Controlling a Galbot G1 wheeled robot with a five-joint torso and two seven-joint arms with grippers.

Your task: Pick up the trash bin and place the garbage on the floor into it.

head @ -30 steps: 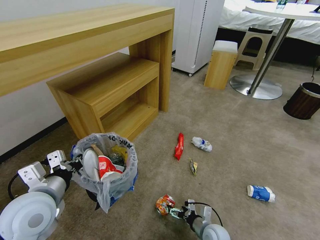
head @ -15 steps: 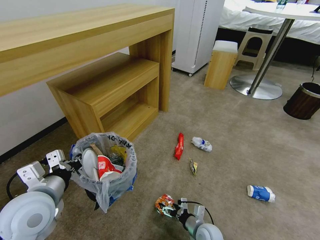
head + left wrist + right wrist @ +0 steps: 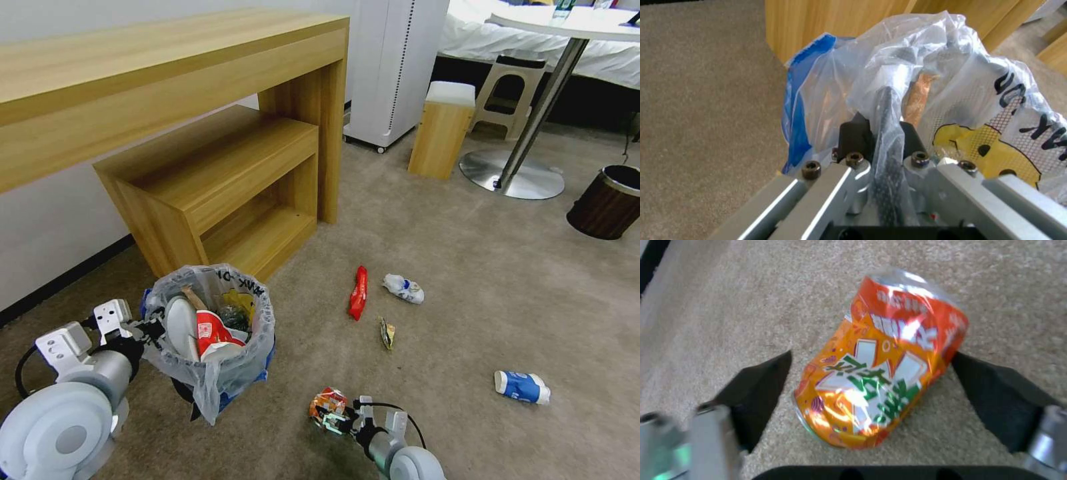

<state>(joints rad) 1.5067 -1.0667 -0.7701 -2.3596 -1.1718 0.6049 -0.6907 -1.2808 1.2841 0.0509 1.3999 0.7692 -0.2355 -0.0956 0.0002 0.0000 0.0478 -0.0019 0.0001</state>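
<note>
While the left pincer (image 3: 155,328) grips the trash bin (image 3: 220,347), the right pincer (image 3: 871,390) straddles the crushed orange can (image 3: 880,373) lengthwise, open.

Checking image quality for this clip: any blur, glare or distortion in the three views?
Head view: sharp, wide-angle bending of the desk edges. Left wrist view: left pincer and bag of the trash bin fairly sharp, carpet soft. Right wrist view: soft throughout, bright glare on the crushed orange can between the right pincer fingers.

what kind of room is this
Probably a hotel room or bedroom: a bed with white bedding at the back, a wooden desk along the wall, a round table, and carpet throughout.
</note>
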